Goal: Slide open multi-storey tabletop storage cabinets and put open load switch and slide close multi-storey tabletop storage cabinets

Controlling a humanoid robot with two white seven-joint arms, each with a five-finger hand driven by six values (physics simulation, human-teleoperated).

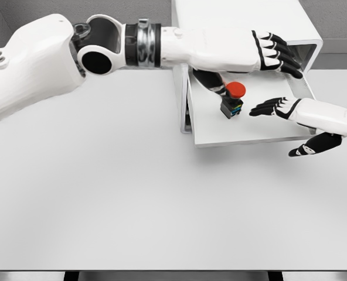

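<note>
head view, single moment. the left arm [56,64] enters from the picture's left and reaches across the white table [132,193] to the white storage cabinet [238,17] at the far right. the left hand [276,52] lies over the cabinet's front, just above the drawer opening, its black fingers [291,63] extended side by side and sloping down toward the cabinet's right front corner; whether they press on the cabinet or merely hover before it cannot be told, and nothing is seen clasped in them.

the drawer [249,132] stands pulled out toward the viewer, below the left hand. on its floor sits the load switch [232,100], a small dark body with a red round cap on top and a blue-green patch on its side, upright, directly beneath the left palm and just to the left of the right hand's fingertips.

the right hand [285,108] comes in from the picture's right edge, held over the drawer's right portion. its fingers [264,108] are spread and point toward the switch, close to it but apart, with a clear gap between; the thumb [314,145] hangs lower, beyond the drawer's front right corner. the hand grasps nothing. the left hand's black thumb reaches down to the switch from under the left wrist.
</note>
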